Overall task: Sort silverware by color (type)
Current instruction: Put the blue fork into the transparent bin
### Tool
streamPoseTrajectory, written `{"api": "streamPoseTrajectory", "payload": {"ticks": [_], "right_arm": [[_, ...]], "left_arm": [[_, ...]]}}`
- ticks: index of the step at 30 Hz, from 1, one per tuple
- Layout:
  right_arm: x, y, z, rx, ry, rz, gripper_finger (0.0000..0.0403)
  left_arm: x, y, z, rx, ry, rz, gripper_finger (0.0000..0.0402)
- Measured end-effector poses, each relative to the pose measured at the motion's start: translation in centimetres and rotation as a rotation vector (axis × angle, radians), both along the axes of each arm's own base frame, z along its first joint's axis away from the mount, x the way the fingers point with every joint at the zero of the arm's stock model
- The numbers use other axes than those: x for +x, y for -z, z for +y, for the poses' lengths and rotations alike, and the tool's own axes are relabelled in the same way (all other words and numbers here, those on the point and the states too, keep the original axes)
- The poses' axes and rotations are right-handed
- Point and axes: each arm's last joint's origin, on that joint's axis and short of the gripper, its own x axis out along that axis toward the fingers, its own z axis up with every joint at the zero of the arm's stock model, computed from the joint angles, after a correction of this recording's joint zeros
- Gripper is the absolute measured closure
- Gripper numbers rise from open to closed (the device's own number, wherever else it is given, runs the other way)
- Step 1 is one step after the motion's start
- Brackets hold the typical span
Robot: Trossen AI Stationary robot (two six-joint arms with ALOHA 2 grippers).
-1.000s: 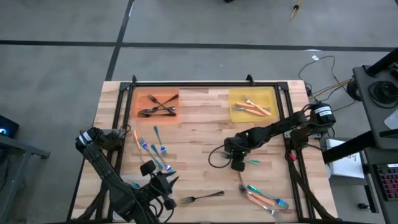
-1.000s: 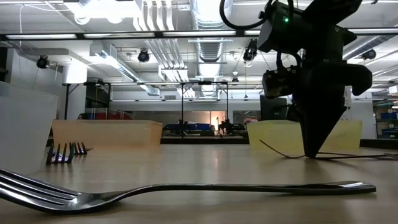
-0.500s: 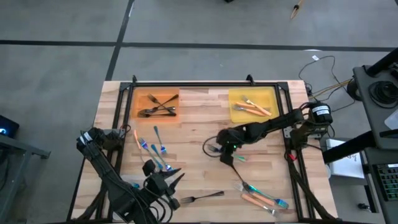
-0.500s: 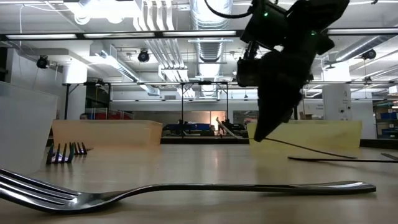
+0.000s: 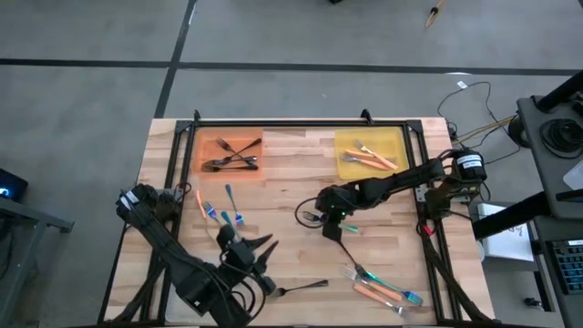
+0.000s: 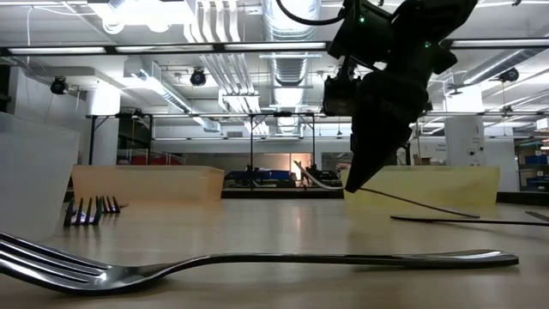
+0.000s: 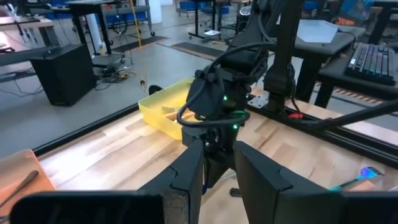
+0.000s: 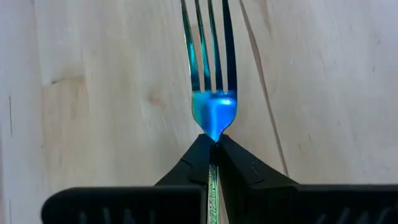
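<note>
Gripping blue fork (image 8: 212, 81) by neck, right gripper (image 8: 211, 148) clenched; lift level, carry clear of yellow tray (image 5: 368, 153). Left gripper (image 7: 217, 163) idle, part-open.

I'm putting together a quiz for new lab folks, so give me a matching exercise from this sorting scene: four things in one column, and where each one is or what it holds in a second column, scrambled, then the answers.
Things:
1. Right end effector
2. Orange tray
3. Yellow tray
4. Left end effector

Places or states:
A. Holds dark grey forks
B. Shut on a blue-teal fork
C. Near the table's front edge, beside a lone grey fork
D. Holds orange-handled utensils

Pairs: 1-B, 2-A, 3-D, 4-C
</note>
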Motion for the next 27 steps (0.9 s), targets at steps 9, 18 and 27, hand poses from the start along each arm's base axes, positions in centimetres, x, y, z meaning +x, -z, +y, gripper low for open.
{"api": "streamPoseTrajectory", "payload": {"ticks": [9,18,27], "right_arm": [[0.3,-0.2,-0.2,-0.027,0.015,-0.040,0.0394],[1.2,-1.0,-0.2,-0.055,-0.024,-0.162,0.0394],[1.0,-2.5,-0.6,-0.162,-0.006,-0.231,0.0394]], "left_arm": [[-0.1,0.4,-0.4,-0.010,0.021,0.025,0.0328],[0.6,2.4,-1.1,0.082,0.019,0.069,0.0336],[1.6,7.7,-1.8,0.107,-0.073,-0.112,0.0336]]}}
